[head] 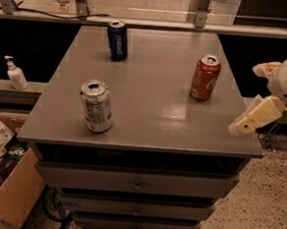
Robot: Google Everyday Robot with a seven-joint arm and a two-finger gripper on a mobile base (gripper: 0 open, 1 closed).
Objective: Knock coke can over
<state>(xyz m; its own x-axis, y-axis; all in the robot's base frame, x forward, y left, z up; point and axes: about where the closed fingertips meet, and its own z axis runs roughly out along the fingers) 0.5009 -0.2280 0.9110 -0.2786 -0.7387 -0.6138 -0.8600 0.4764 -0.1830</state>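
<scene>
The desk (150, 92) has a flat grey top with a dull sheen and three drawers below. The coke can (205, 77), a red-orange aluminium cylinder with a silver lid, stands upright right of centre, near the right edge. A dark blue Pepsi can (117, 40) stands at the upper left of the top, and a silver-white can (96, 106) stands lower left. The gripper (245, 99) hangs at the right of the frame, just off the desk's front-right corner. Its blocky cream fingers (254, 117) are spread wide, grasping nothing, apart from the coke can with bare desk between. A cardboard box (9, 196) sits on the floor at lower left.
</scene>
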